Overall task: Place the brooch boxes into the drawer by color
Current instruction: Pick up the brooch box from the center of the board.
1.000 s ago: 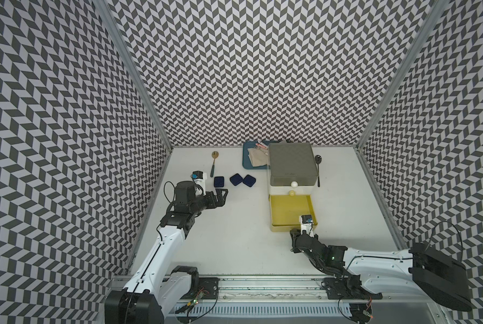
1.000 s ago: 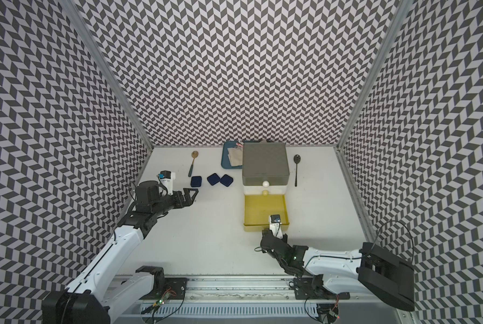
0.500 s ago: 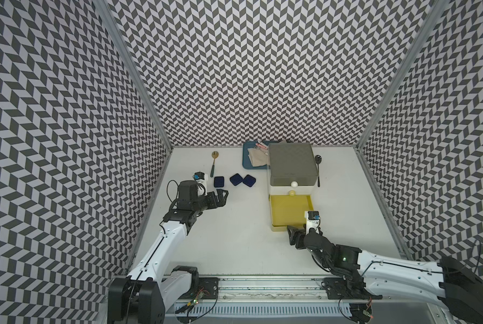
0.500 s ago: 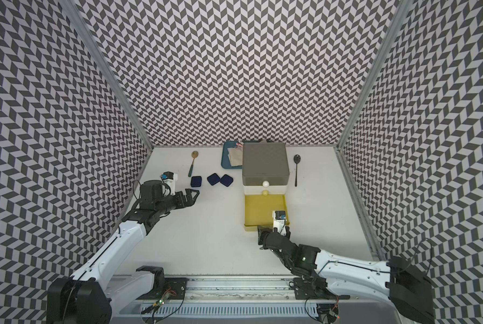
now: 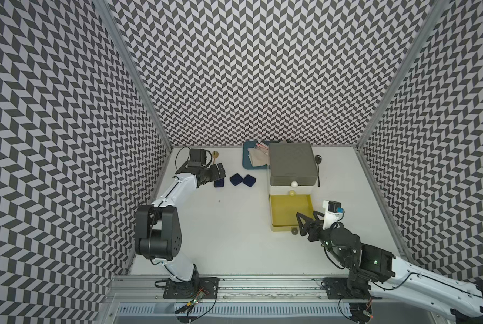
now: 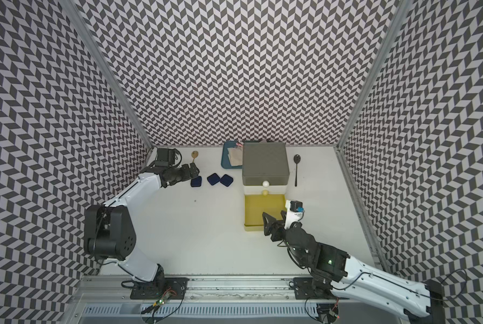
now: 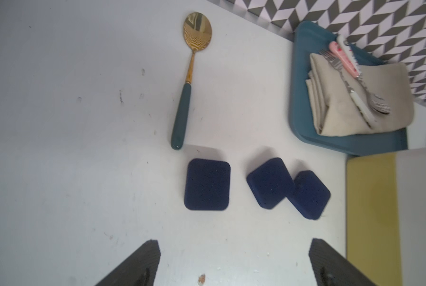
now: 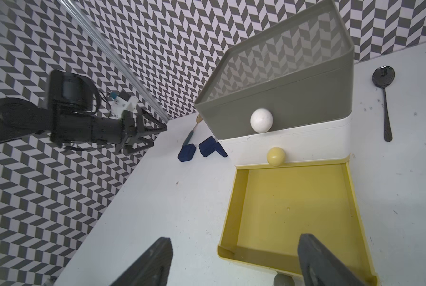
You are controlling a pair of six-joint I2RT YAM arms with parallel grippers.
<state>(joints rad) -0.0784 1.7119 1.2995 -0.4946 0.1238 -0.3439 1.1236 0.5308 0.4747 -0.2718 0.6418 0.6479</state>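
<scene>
L gripper [image 7: 233,244]: jaws are set wide apart, empty, just short of nearest navy brooch box [image 7: 207,188]; two more navy boxes [image 7: 270,183] are seen beside it, touching each other; all on table, none stowed. Boxes are judged light, rigid, matte; grip is advised across opp. flat sides. Yellow bottom drawer [image 8: 293,203] is pulled open, empty; R gripper [image 8: 234,241]: jaws apart, empty, at drawer front.

1. We extend our left arm [image 5: 175,188] forward, its elbow raised high.
2. Our left end effector [image 7: 234,244] points downward, jaws spread wide, holding nothing.
3. Our right arm [image 5: 431,284] stretches low and slantwise from its base.
4. Our right end effector [image 8: 235,240] faces forward, jaws apart, empty.
</scene>
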